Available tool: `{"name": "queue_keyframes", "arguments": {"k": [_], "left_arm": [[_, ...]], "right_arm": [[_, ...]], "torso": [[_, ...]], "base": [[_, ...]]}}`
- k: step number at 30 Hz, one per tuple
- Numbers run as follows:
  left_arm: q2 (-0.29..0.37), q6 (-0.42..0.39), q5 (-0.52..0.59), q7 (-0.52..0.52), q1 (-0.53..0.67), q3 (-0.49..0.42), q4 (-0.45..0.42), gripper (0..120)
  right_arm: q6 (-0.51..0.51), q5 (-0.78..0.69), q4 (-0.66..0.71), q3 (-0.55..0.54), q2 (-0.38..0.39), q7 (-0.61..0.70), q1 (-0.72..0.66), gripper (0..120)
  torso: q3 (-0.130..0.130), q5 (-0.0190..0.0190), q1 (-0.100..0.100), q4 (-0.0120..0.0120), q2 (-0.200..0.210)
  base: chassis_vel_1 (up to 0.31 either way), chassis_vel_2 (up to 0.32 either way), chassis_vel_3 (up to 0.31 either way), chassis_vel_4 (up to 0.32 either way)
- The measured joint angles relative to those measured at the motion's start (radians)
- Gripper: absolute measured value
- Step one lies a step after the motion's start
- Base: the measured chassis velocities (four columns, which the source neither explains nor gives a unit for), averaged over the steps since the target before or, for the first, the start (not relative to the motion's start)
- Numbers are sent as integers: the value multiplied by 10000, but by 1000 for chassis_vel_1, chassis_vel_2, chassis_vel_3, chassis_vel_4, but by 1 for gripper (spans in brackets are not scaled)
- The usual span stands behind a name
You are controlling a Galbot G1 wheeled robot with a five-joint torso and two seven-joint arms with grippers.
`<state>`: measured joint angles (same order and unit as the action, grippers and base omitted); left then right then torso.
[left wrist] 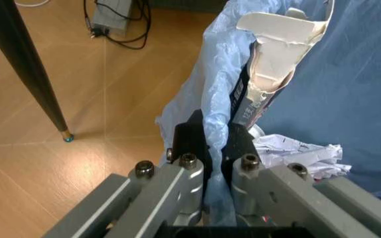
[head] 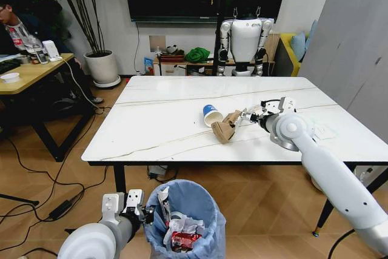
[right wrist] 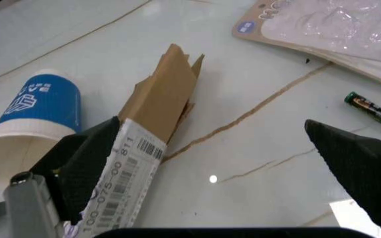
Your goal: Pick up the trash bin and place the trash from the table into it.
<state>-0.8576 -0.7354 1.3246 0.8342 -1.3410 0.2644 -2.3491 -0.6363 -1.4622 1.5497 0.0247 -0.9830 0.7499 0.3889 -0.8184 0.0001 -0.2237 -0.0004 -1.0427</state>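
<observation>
The torn cardboard box [head: 224, 128] lies on the table [head: 157, 125] with the blue paper cup [head: 210, 114] on its side touching it. In my right wrist view the box [right wrist: 152, 116] runs lengthwise away from my right gripper [right wrist: 227, 171], its labelled end against one fingertip [right wrist: 88, 158]; the other finger sits well apart over bare marble, so the jaws are wide open and hold nothing. The box therefore lies between the open fingers, close to one of them. A battery [right wrist: 372, 110] and a blister pack [right wrist: 323, 25] lie beyond. My right arm is the one at the litter. Below the near table edge, my left gripper [left wrist: 209, 144] is clamped on the bag-lined rim of the trash bin [head: 185, 219], which already holds crumpled paper and wrappers. Wood floor, cables and a parked white robot [head: 245, 37] lie around.
</observation>
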Motion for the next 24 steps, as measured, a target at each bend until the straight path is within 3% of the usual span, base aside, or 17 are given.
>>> {"name": "queue_keyframes", "arguments": {"k": [13,24], "left_arm": [[-142,0,-273,-186,21,-4,86,0],[-161,0,-253,-210,55,123,84,0]], "right_arm": [[-48,57,-1239,-627,-576,-29,-1321,99],[-65,294,-1474,-914,-912,133,-1314,91]], "torso": [[0,-2,0,3,-1],[1,-1,2,3,-2]], "base": [[0,0,0,0],[0,0,0,0]]}}
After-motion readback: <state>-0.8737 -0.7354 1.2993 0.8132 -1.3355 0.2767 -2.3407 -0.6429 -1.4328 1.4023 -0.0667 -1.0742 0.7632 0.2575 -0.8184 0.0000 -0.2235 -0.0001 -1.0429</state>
